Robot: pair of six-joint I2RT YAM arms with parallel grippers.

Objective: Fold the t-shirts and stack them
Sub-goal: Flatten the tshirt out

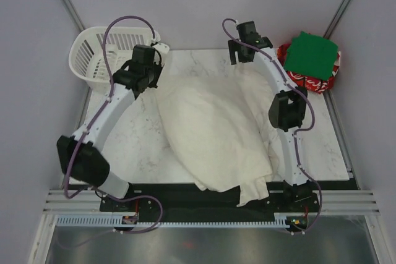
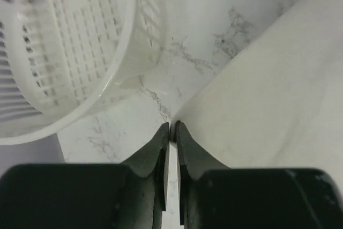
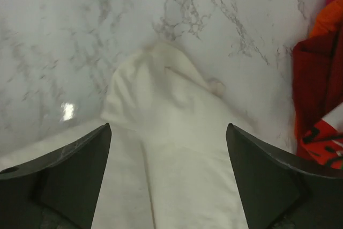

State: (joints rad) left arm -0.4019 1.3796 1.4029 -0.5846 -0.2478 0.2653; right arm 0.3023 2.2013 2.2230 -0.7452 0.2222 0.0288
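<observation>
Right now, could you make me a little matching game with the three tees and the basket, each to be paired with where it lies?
Things:
1. cream tee
2. green tee
3. red tee
4. basket

Places:
A. far left corner
B. folded, on top of another tee
C. spread over the middle of the table, hanging over its near edge
D. far right, under another tee

Pairs: 1-C, 2-B, 3-D, 4-A
</observation>
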